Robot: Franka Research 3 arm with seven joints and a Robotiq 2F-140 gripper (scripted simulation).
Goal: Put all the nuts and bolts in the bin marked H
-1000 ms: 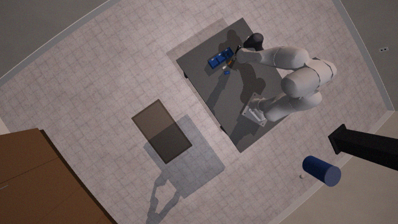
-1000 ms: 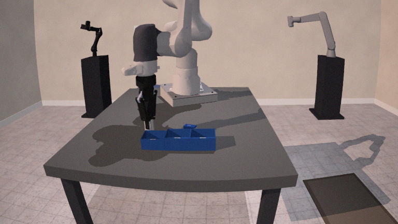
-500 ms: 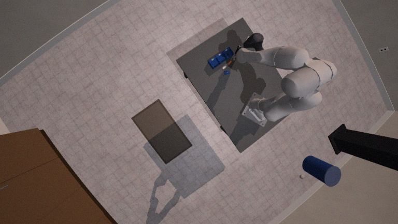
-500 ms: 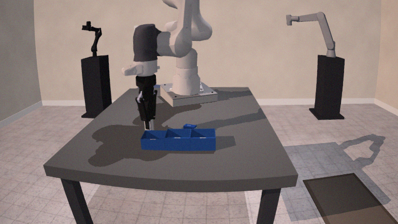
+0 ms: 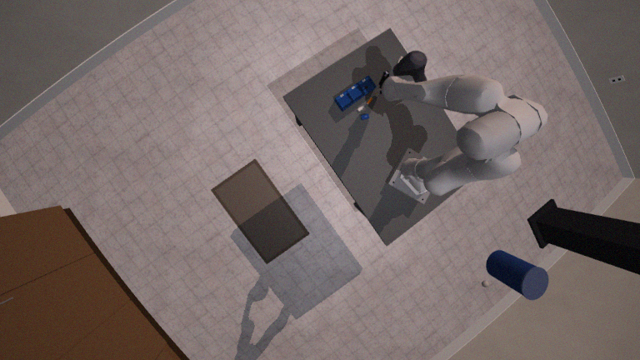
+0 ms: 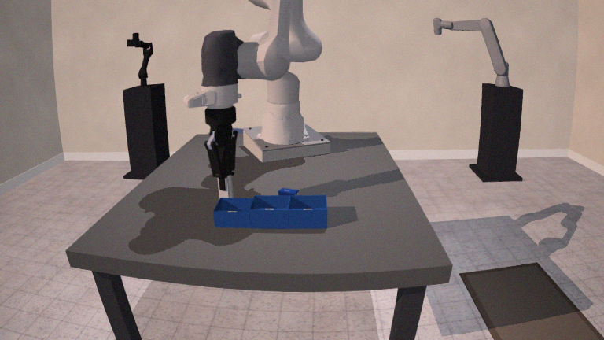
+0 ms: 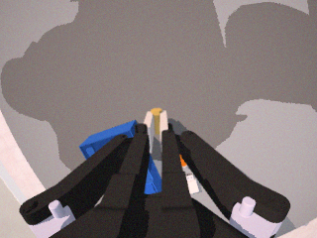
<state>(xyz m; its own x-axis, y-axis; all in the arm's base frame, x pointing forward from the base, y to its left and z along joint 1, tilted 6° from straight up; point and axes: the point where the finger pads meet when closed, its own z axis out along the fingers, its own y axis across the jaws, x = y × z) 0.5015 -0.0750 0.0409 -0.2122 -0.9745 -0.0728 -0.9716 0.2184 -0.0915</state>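
A blue bin (image 6: 270, 212) with three compartments stands on the grey table; it also shows in the overhead view (image 5: 354, 93) and in the wrist view (image 7: 109, 142). I cannot read its marks. My gripper (image 6: 223, 181) hangs just behind the bin's left end, above the table. Its fingers are shut on a small brass-coloured piece, which sits between the pale fingertips (image 6: 229, 188). I cannot tell whether it is a bolt. A small orange and white piece (image 7: 188, 177) lies on the table beside the fingers.
A small blue block (image 6: 288, 191) lies behind the bin's right part; it also shows in the overhead view (image 5: 363, 117). The arm's base plate (image 6: 285, 142) stands at the far side of the table. Black pedestals stand on the floor beyond.
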